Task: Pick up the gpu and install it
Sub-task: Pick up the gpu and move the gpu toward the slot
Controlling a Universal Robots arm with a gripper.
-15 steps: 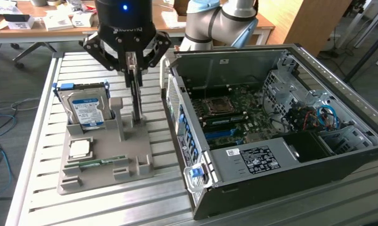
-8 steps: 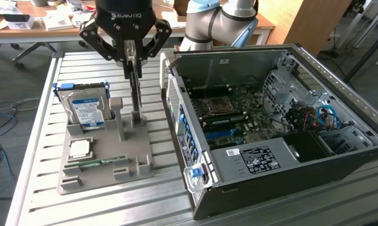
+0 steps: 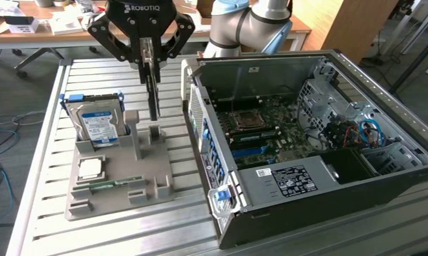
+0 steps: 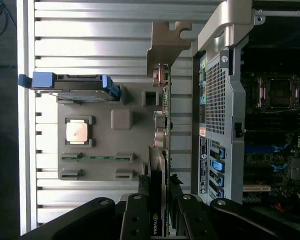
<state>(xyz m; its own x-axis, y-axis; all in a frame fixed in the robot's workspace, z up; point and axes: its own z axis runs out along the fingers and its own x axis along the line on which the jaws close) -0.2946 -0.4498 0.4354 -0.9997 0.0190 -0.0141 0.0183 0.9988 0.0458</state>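
The word ROBOTIQ stands in white capital letters on the black body of the gripper [image 3: 150, 58], at the top of the exterior view. In the wrist view, a small green and white NVIDIA logo sits on the black edge of the gpu [image 4: 155, 200]. The hard drive [image 3: 98, 125] carries a blue and white label. The power supply [image 3: 288, 180] inside the computer case [image 3: 264, 69] carries a black label with white print and small symbols. The words on both labels are too small to read.
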